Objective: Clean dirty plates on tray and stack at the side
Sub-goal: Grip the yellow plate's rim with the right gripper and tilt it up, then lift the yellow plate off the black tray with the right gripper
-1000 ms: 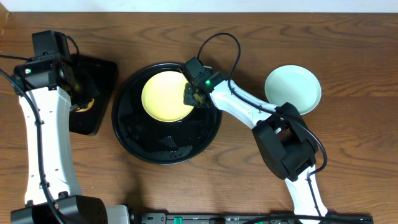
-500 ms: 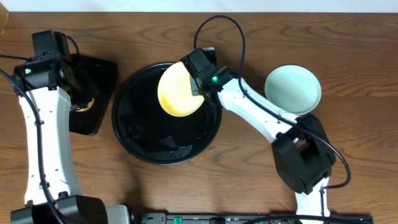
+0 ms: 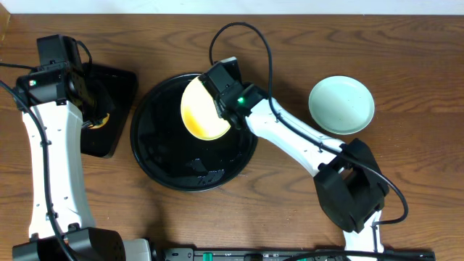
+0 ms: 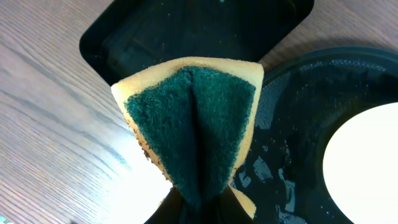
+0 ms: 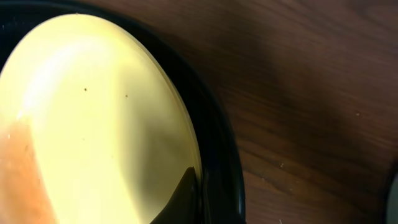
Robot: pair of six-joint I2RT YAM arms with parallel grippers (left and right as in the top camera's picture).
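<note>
Seeing right gripper (image 3: pixel 222 103) clamped on the right rim of the yellow plate (image 3: pixel 199 113). Holds it tilted steeply, face turned left, above the far half of the round tray (image 3: pixel 165 158), close to the far rim. Can't tell whether the plate's lower edge touches the tray. Noting an orange-brown reflection (image 5: pixel 18 168) low on the plate face. Noting water droplets on the tray floor. Spotting a mint-green plate (image 3: pixel 341 105) flat on the desk, right of the tray and well apart from it. Seeing left gripper (image 4: pixel 199 205) pinched tight on a folded sponge (image 4: pixel 196 124), green scrub side out, yellow foam at the edges. Hovers it over the rectangular black tray (image 3: pixel 119 81) at the desk's left side, just beside the round tray.
</note>
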